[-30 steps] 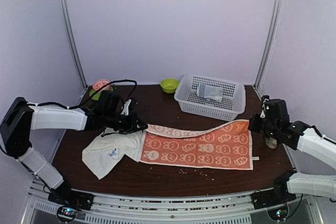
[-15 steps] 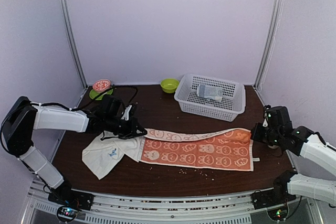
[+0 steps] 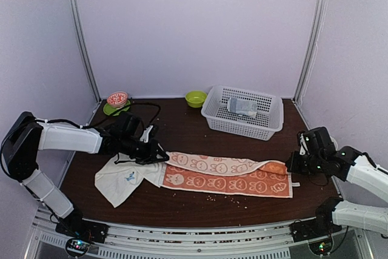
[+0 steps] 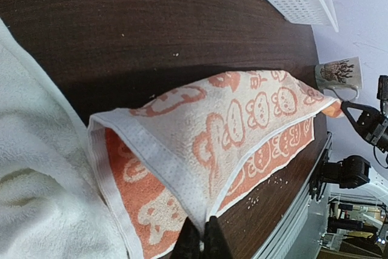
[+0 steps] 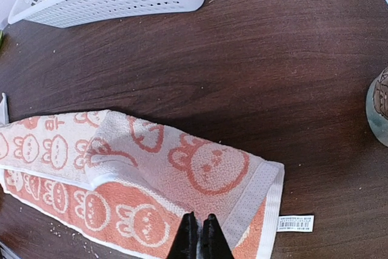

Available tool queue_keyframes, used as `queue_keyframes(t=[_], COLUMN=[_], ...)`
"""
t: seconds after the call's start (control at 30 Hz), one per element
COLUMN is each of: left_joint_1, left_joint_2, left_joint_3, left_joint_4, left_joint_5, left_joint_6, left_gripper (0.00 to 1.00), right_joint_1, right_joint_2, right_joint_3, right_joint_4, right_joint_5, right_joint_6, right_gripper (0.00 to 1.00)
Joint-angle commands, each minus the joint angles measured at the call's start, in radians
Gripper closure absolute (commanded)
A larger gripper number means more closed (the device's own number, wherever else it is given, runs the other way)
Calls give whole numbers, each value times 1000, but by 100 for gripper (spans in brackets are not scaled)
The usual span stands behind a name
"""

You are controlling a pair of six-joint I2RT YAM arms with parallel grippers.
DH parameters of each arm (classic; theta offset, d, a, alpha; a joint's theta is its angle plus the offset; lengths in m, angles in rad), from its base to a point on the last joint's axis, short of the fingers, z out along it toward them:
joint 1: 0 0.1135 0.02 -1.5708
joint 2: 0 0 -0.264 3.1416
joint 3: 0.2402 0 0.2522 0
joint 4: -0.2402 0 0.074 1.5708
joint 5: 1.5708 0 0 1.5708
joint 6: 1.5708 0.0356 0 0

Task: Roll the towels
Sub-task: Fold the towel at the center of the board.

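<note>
Fingers (image 4: 189, 245) pinching towel (image 3: 227, 173), basket (image 3: 213, 116), mug (image 4: 337, 72) nearby

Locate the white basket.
Top view: the white basket sits at the far right of the table, just right of the green bowl, beyond the orange towel.

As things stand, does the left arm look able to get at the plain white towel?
Likely yes: the white towel lies right beside the left hand, with nothing between them. But that hand is shut on an edge of the patterned towel and would have to let go first.
</note>
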Motion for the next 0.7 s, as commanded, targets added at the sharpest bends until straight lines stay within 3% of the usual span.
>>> queue_keyframes(t=[0.0,0.23,0.67], left_joint_1=[7,9,7], left_joint_2=[-22,-57,-59], left_joint_3=[-15,-27,-37], left_joint_4=[-20,-28,-74], left_joint_5=[25,35,32], left_joint_6=[32,33,58], left_gripper=[100,100,100], right_joint_1=[23,24,33], right_joint_2=[-49,-166,-225], right_joint_3=[-9,-4,10], right_joint_4=[-29,-72,-162], right_joint_5=[26,93,197], right_joint_6=[48,80,185], right_gripper=[100,100,100])
